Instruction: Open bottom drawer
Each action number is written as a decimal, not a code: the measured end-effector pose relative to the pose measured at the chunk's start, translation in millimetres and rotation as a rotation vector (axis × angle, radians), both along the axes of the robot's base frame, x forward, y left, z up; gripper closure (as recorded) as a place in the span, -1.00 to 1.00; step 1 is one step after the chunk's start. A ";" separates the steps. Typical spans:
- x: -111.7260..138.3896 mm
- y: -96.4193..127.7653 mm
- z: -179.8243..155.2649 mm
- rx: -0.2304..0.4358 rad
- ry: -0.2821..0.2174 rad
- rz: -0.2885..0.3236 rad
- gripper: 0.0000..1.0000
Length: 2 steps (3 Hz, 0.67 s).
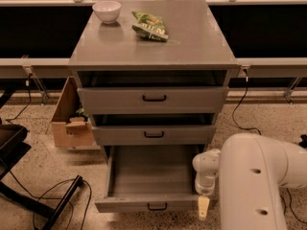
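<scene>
We see the bottom drawer [144, 176] pulled far out at the foot of the grey cabinet [192, 42], with its plain grey inside showing. The gripper [203, 207] hangs just by the drawer's front right corner, near the small black handle [157, 207]. The big white arm [259, 176] hides part of it, so we cannot tell if it is open or closed. A white bowl [106, 10] and a green snack bag [150, 26], maybe chips, sit on top.
</scene>
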State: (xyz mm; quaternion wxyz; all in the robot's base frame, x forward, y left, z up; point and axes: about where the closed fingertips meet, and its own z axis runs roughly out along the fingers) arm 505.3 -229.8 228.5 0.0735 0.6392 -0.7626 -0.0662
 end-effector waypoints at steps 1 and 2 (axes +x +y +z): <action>-25.4 -5.5 71.4 -0.005 -0.003 -0.018 -1.00; -72.4 -12.7 153.5 0.005 -0.072 -0.091 -1.00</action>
